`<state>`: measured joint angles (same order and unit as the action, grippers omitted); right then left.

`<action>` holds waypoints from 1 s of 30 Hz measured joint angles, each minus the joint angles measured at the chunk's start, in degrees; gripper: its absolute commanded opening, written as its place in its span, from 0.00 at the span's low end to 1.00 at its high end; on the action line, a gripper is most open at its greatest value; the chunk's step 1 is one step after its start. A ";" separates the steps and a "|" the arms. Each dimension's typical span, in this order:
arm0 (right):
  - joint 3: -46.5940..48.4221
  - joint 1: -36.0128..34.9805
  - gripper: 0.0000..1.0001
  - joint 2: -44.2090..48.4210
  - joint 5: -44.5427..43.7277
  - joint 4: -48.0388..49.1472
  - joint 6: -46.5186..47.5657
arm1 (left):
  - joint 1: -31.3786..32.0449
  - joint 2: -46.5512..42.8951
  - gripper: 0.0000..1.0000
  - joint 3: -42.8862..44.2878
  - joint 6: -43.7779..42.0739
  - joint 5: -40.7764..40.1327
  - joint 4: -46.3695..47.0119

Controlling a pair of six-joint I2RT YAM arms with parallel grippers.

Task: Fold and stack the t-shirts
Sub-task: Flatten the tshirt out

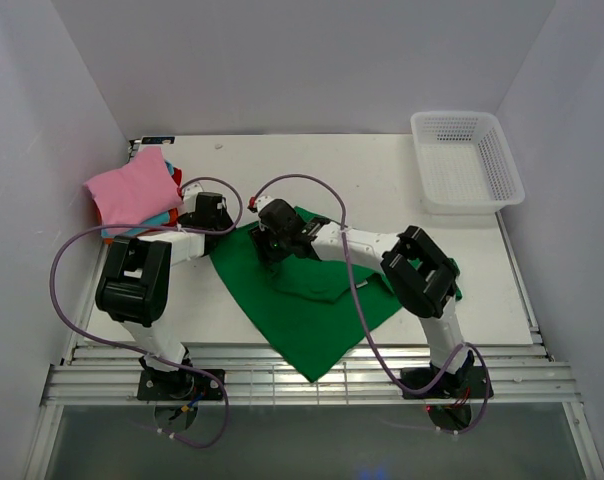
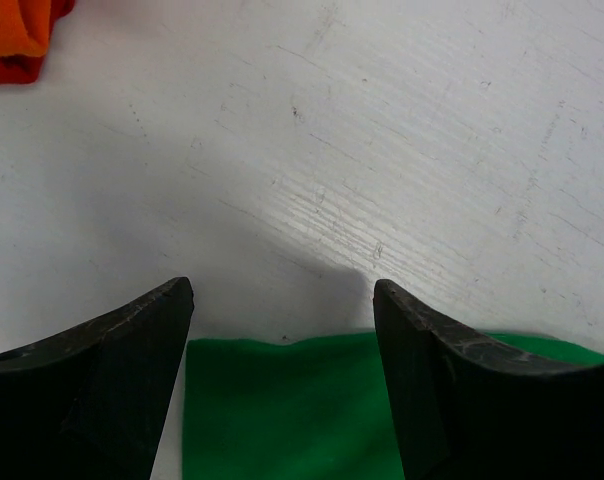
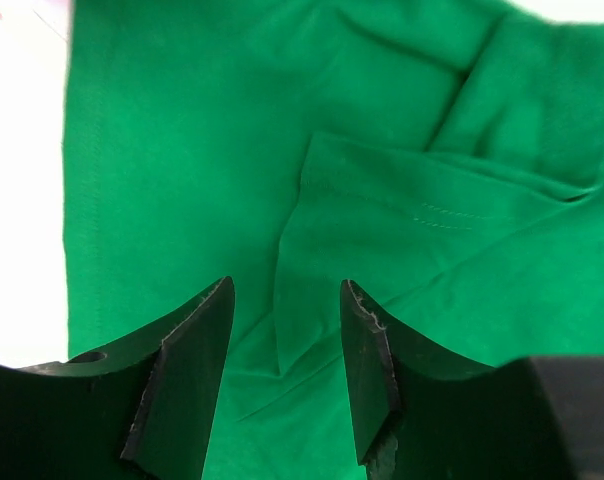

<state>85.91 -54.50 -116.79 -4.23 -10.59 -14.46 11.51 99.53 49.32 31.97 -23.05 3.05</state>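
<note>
The left arm (image 1: 134,283) and right arm (image 1: 419,272) are white links with chunky black joint blocks, loopy purple cables (image 1: 300,177), and scuffed matte-black wedge fingers (image 2: 92,390).

Table (image 1: 382,170): layout.
- Spread shirt (image 1: 302,325): centre of table, one corner reaching near edge, right corner under right arm.
- Stack (image 1: 134,192) of folded shirts: far-left corner, left of and behind spread shirt.
- Basket (image 1: 472,206): far-right corner, well apart from both.
- Left gripper (image 2: 282,292): between stack and spread shirt, over bare table just beyond shirt's far-left edge.
- Right gripper (image 3: 287,292): right of left gripper, over far part of spread shirt.
- Flap (image 3: 382,230): folded onto spread shirt, under and ahead of right gripper.
</note>
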 measured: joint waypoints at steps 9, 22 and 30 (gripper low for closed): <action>0.04 -0.39 0.52 -3.78 1.46 -0.83 0.00 | -0.09 0.04 0.83 0.70 0.50 -0.04 -1.84; 4.00 -0.44 0.25 -7.02 1.22 -1.16 0.35 | -0.09 0.04 0.82 0.79 0.48 -0.15 -2.21; 2.95 -0.44 0.08 -6.54 -1.27 -0.31 1.05 | -0.13 0.07 0.82 1.42 0.90 -0.61 -3.98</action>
<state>88.86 -54.94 -123.33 -5.50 -10.90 -13.41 11.38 99.59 50.74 32.86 -23.66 -0.93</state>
